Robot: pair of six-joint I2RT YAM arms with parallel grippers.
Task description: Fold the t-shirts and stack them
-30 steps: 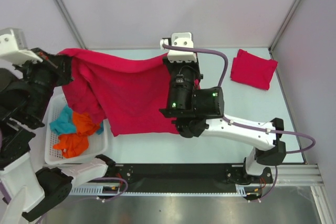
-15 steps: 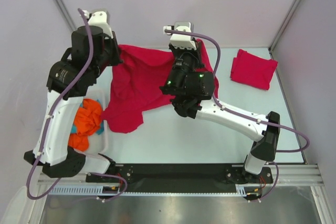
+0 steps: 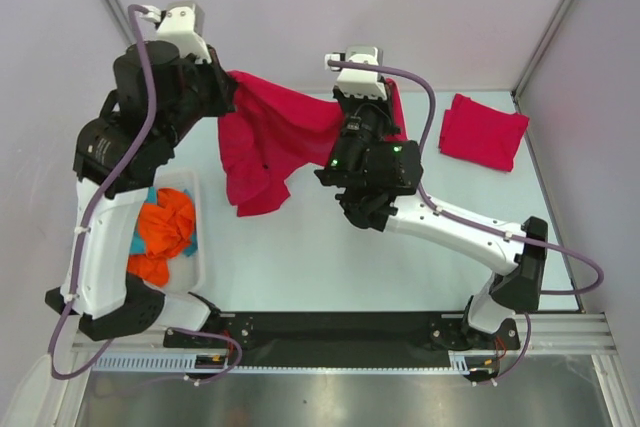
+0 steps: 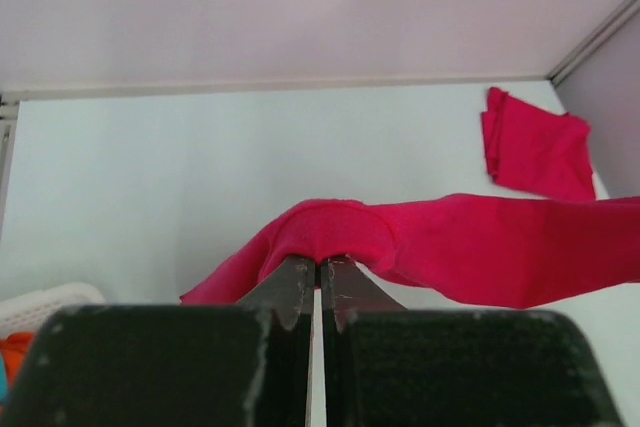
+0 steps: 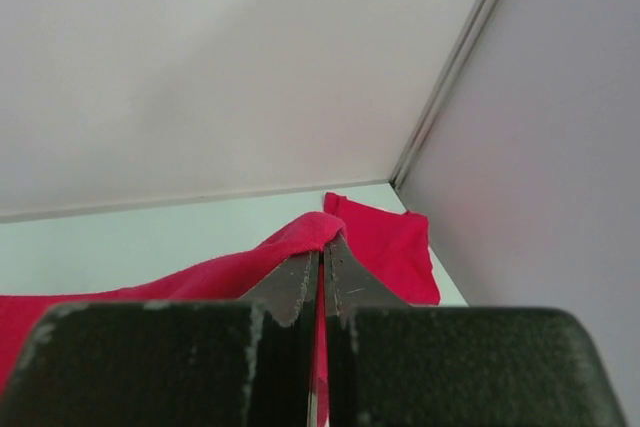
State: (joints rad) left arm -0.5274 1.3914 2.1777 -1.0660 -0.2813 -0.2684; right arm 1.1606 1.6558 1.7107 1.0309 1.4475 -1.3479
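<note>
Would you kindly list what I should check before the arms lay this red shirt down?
1. Left pincer shut on shirt: ok.
2. Right pincer shut on shirt: ok.
3. Shirt spread flat between them: not ok, it sags bunched.
4. Folded shirt apart from the held one: ok, far right corner.
5. Hem off the table: cannot tell.

No readable word, number or brand shows in any view: the hanging t-shirt (image 3: 270, 137), the folded t-shirt (image 3: 483, 131) and the white basket (image 3: 200, 237) all look plain.
</note>
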